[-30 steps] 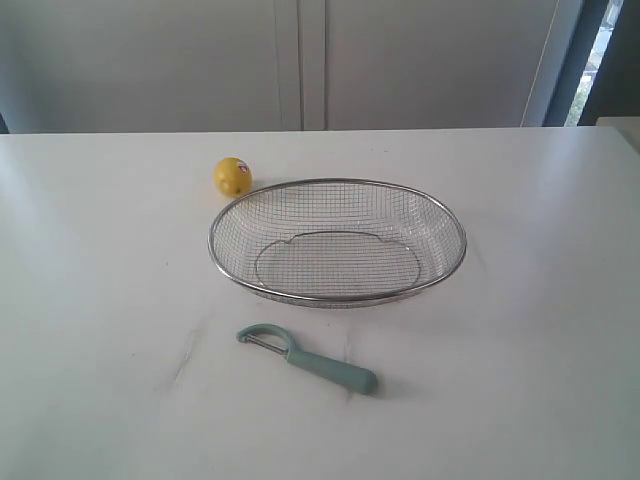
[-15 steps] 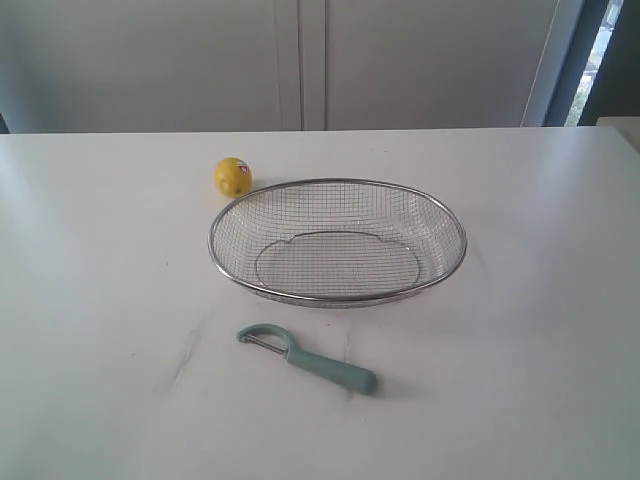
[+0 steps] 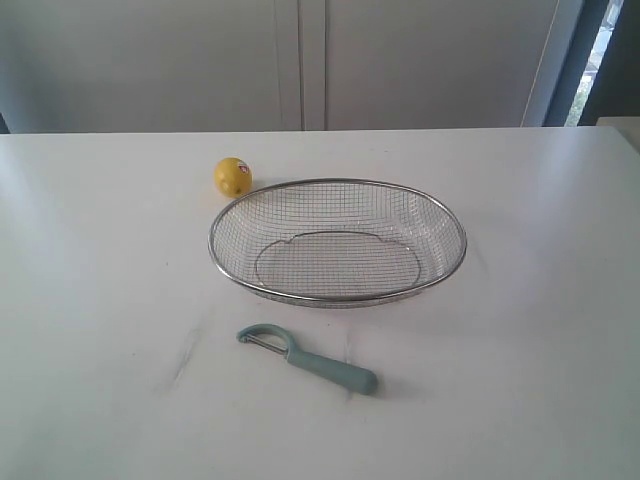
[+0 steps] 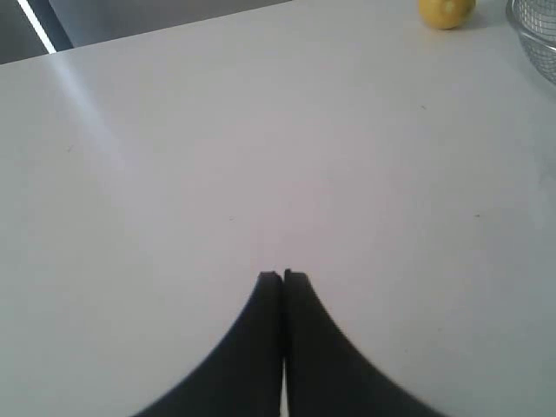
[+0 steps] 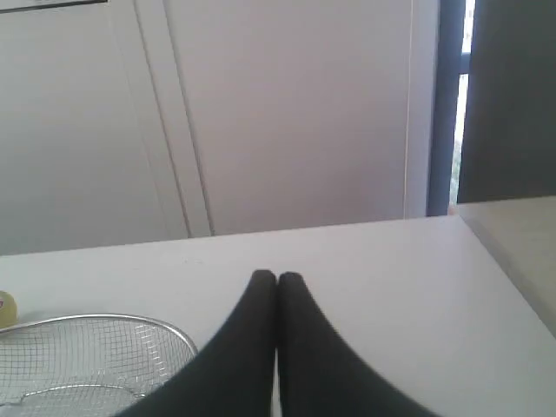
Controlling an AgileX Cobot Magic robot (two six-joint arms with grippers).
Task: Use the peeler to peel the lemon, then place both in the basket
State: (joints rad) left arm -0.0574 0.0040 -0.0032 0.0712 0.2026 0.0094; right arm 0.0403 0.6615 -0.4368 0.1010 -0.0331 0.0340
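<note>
A yellow lemon [image 3: 232, 177] with a small sticker rests on the white table just behind the left end of the wire-mesh basket [image 3: 337, 296]. The basket holds nothing. In front of it lies the teal peeler [image 3: 308, 359], head to the left, handle to the right. Neither arm shows in the exterior view. My left gripper [image 4: 282, 276] is shut and holds nothing over bare table, with the lemon [image 4: 446, 11] far ahead beside the basket's rim [image 4: 528, 35]. My right gripper [image 5: 277, 278] is also shut and holds nothing, beside the basket's end [image 5: 104, 323]; a sliver of the lemon [image 5: 5, 309] shows beyond it.
The white table [image 3: 100, 300] ends at its far edge against pale cabinet doors [image 3: 300, 60]. A dark window frame [image 3: 575, 60] stands at the back right, and the table's right edge [image 5: 508, 278] shows in the right wrist view.
</note>
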